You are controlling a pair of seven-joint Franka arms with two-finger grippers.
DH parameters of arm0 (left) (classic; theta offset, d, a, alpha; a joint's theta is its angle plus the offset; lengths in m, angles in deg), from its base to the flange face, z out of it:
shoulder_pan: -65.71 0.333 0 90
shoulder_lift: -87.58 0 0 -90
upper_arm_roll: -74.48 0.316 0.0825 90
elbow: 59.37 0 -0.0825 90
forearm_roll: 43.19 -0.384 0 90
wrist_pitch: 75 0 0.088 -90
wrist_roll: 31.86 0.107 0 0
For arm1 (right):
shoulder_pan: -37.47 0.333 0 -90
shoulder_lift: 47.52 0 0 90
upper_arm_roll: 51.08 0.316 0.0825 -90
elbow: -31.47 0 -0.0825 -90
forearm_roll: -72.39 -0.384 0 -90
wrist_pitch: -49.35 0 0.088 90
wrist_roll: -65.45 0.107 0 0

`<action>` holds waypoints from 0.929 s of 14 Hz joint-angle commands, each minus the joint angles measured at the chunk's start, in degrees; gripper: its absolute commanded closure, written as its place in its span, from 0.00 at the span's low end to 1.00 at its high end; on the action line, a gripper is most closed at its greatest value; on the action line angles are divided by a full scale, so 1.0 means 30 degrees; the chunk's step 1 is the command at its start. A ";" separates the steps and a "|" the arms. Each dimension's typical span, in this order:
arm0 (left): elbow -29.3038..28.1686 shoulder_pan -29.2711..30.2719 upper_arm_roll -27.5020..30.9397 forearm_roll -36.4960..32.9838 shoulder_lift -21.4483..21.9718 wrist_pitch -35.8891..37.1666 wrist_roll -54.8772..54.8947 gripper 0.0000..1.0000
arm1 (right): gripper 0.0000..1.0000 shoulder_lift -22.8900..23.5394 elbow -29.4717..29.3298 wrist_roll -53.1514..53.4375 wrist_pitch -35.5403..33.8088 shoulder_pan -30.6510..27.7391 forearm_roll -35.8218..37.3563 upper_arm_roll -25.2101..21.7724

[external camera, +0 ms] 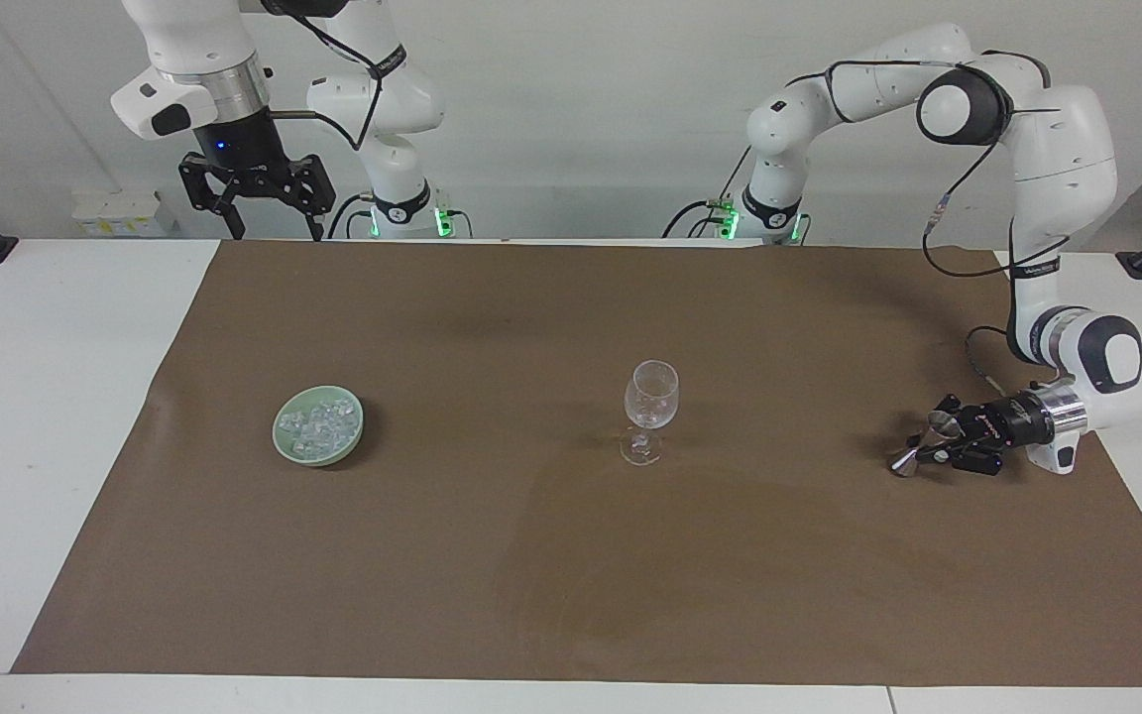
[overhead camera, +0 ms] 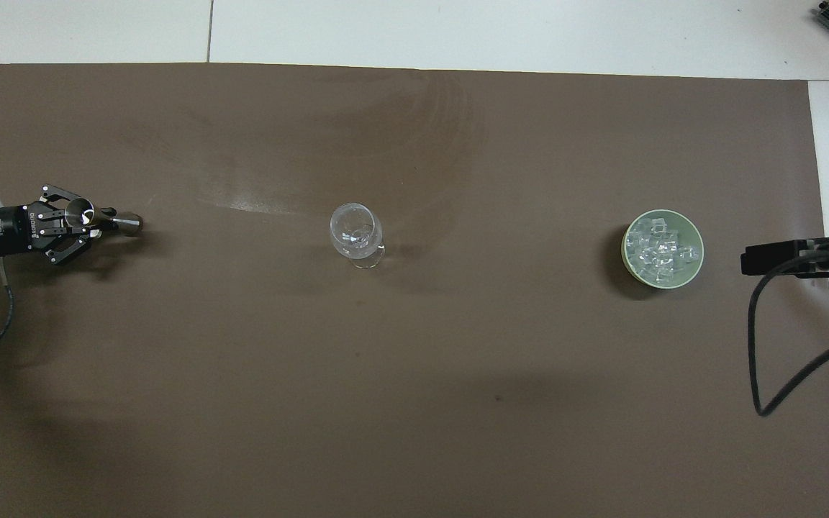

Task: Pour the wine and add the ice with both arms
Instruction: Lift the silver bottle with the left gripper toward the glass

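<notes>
Two white arms frame the facing view. The right arm hangs raised at its own end of the bench (external camera: 26, 416), its end effector (external camera: 257, 213) pointing down with fingers spread wide, holding nothing, waiting above the mat's end near the bowl. The left arm bends down to its own end, where the left end effector (external camera: 928, 454) lies nearly level just above the brown mat (external camera: 571, 555), pressed together on a small metal jigger (external camera: 925, 444); the jigger's long axis tilts, one cone turned up, the other down toward the mat. A clear wine glass (external camera: 649, 410) stands upright near the mat's middle, well apart from both end effectors. The ice (external camera: 320, 421) is heaped in a pale green bowl (external camera: 285, 441) toward the right arm's end, well apart from the glass, with open mat between them. In the overhead view, the left end effector (overhead camera: 101, 224) enters level from that arm's end, pinching the jigger (overhead camera: 101, 219), whose axis points roughly toward the wine glass (overhead camera: 355, 234). The ice (overhead camera: 660, 248) fills the bowl (overhead camera: 627, 253); beside it only a black fitting and cable (overhead camera: 781, 338) of the right arm show.
</notes>
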 commanded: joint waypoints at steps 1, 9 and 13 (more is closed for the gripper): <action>0.0333 0.0217 -0.0294 0.0282 -0.0099 0.0291 -0.0828 1.00 | 0.00 -0.0426 0.0525 0.0451 0.0439 -0.0038 0.0366 0.0154; 0.0480 -0.0046 -0.0587 0.0485 0.0456 0.0145 -0.1534 1.00 | 0.00 -0.0426 0.0525 0.0451 0.0439 -0.0038 0.0366 0.0154; 0.0480 -0.0572 -0.0587 0.0837 0.0924 -0.0235 -0.1505 1.00 | 0.00 -0.0426 0.0525 0.0451 0.0439 -0.0009 0.0366 0.0154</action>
